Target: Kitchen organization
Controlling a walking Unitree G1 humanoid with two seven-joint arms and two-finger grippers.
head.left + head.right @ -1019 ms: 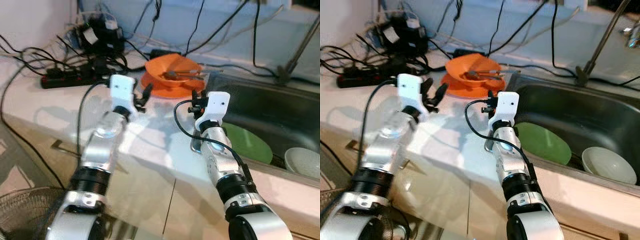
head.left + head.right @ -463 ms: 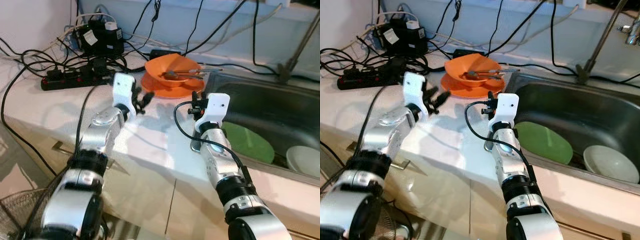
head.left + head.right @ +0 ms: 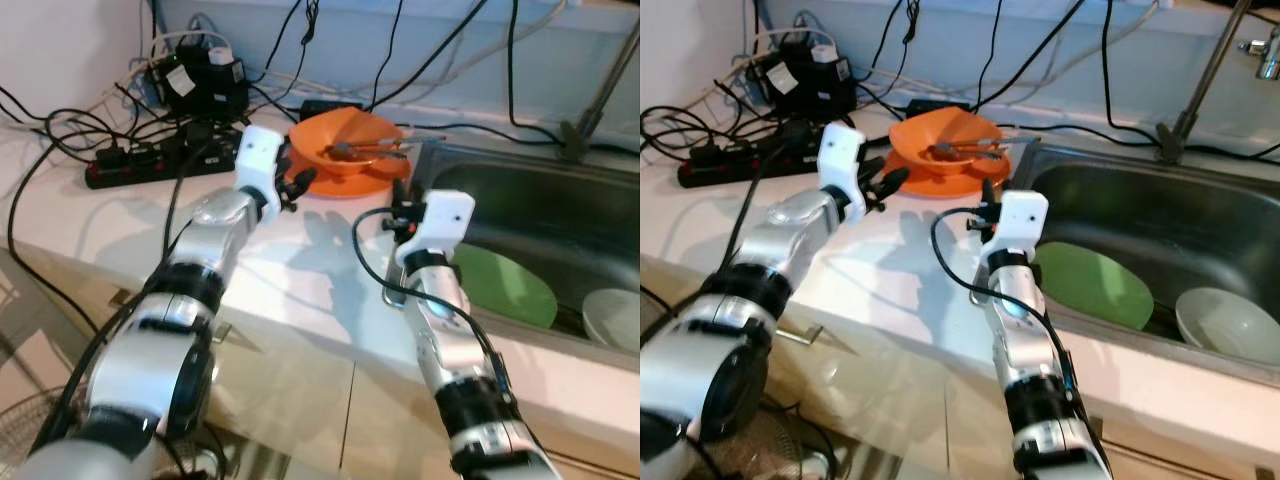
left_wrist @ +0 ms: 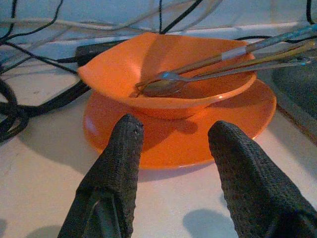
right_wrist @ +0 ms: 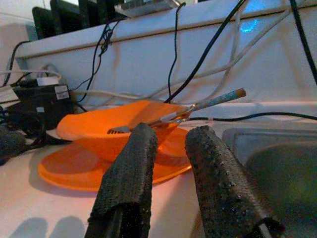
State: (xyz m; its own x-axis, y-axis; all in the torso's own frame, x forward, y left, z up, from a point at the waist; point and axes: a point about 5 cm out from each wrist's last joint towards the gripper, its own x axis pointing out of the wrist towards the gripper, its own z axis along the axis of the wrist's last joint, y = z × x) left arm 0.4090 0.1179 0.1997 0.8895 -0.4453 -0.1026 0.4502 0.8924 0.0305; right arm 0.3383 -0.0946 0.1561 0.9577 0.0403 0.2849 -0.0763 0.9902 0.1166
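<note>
Bowl: an orange bowl (image 4: 168, 74) sits on an orange plate (image 4: 218, 126) at the back of the worktop, just beside the sink's (image 3: 560, 215) left rim.

Utensils: a spoon (image 4: 163, 85) and what I take for chopsticks (image 4: 270, 49) lie in the bowl, their long axis running out over the bowl's sink-side rim toward the basin.

Left gripper: my left gripper (image 3: 297, 181) hovers just short of the plate's near-left edge, fingers (image 4: 121, 163) spread apart and holding nothing. In the left wrist view the bowl lies straight ahead between the two fingers, not yet touched.

Right gripper: my right gripper (image 3: 401, 205) hangs over the worktop near the sink's front-left corner, a little farther from the plate, fingers (image 5: 131, 168) parted by a narrow gap and empty. The bowl lies ahead of it and to its left.

Key relation: I judge the left arm the nearer and the better lined up. The plate's rim faces its open fingers squarely, so a short push forward would bring them both over or against the stack, not astride the rim.

Sink: a green plate (image 3: 500, 285) and a white bowl (image 3: 612, 318) rest in the basin, well apart from the orange stack.

Back-left corner: a power strip (image 3: 150, 165) and tangled cables (image 3: 60, 115) crowd the worktop just behind the left arm.

Risk: as I see it, lifting the stack by the plate could roll the loose utensils off toward the sink.
</note>
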